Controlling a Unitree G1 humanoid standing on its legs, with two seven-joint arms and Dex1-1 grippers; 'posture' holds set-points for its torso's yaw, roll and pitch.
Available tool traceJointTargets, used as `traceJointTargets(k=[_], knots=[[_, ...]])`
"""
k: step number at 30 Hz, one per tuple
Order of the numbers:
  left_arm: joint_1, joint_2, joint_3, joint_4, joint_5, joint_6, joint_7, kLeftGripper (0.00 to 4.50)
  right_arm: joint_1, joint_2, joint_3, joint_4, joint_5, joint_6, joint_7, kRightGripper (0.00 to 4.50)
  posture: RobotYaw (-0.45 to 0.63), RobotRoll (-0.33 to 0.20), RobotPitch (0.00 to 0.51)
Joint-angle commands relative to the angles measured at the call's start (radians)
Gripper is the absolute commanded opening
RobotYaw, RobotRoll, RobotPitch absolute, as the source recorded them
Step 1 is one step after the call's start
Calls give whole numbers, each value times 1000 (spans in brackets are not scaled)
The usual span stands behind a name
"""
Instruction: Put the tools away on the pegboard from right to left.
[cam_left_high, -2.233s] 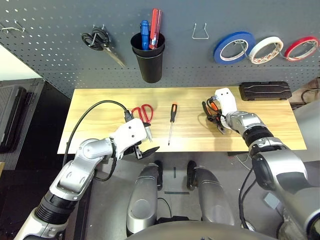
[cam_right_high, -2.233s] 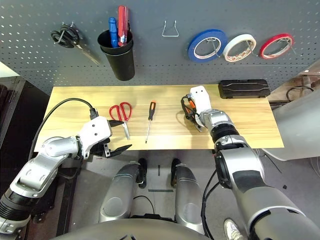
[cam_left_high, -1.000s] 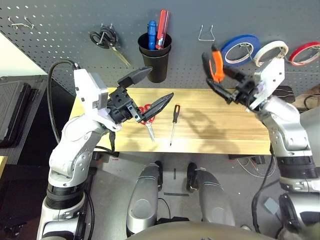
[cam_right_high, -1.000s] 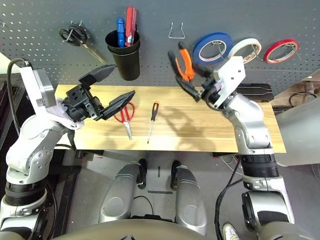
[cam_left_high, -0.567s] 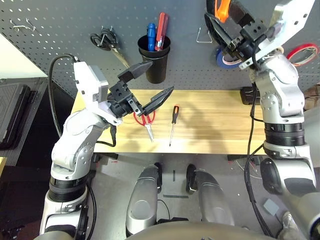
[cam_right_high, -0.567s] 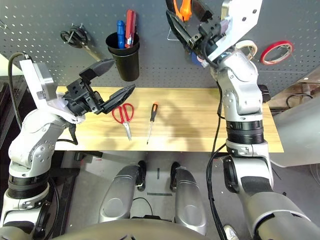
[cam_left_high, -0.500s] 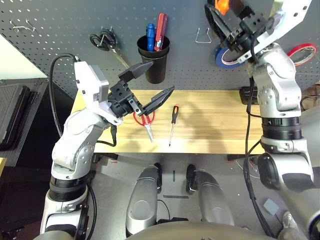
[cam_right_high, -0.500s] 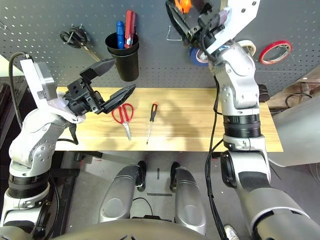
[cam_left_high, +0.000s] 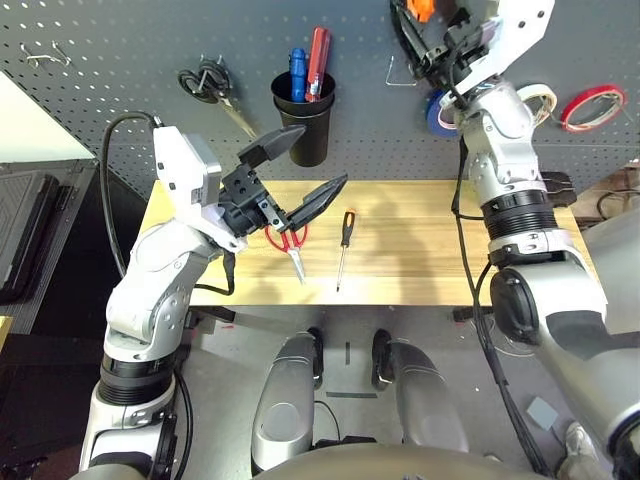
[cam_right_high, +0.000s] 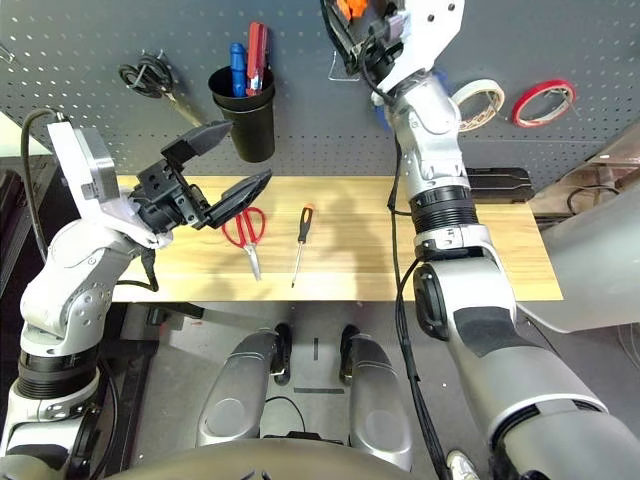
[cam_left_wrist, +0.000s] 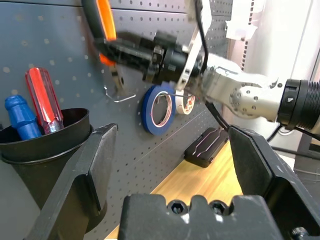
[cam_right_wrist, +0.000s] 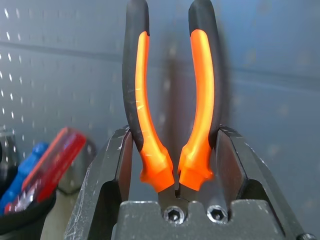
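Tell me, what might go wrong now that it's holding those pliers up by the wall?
The right end effector grips the pliers low near the head, handles free, so they might pivot or miss the wire hook. The arm crowds the blue tape roll and could knock it. The open left end effector hovers over the red-handled scissors.

Pegboard (cam_left_high: 120, 110): matt dark grey perforated panel. Table (cam_left_high: 420, 255): pale wood, visible grain, satin finish. Pliers (cam_right_wrist: 170, 100): handles in glossy orange and matt black rubbery plastic. Right gripper (cam_right_wrist: 172, 185): black plastic fingers, scuffed edges, steel socket screws. Left gripper (cam_left_high: 295, 170): smooth matt black plastic fingers. Cup (cam_left_high: 303, 125): semi-gloss black plastic. Wire hook (cam_right_high: 343, 65): bare bright metal. Screwdriver (cam_left_high: 343, 245): metal shaft, plastic handle. Red-handled scissors (cam_left_high: 293, 240): glossy plastic loops, metal blades.
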Motion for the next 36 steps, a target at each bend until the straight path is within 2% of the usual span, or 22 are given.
traceJointTargets(k=[1,6,8,12,14,18,27,31,36], knots=[[16,5,-15,-15,17,-9,3,4500,-18,0,-21,57,-5,-16,-21,2609,233,0,180],[26,4,-17,-17,26,-10,2,4500,10,8,-11,79,-17,-21,-26,2609,233,0,183],[28,6,-19,-15,31,-11,0,4500,32,11,-6,68,-27,-44,-29,3323,233,0,183],[31,10,-20,-10,37,-11,-3,4500,74,-12,6,15,-94,-191,-76,4472,227,0,190],[32,11,-21,-10,39,-11,-4,4500,94,-21,6,-9,-108,-235,-86,4472,227,0,190],[47,18,-26,-8,50,-8,-7,4500,233,-56,-1,-210,-79,-244,-61,4472,222,0,193],[54,32,-55,44,94,-8,-5,4500,586,-187,48,-663,4,67,70,4472,186,0,203],[57,35,-88,86,150,-1,13,4500,747,-266,69,-770,20,221,143,4472,175,0,209],[64,26,-146,145,230,35,53,4500,920,-367,77,-813,21,346,235,4472,169,0,220]])
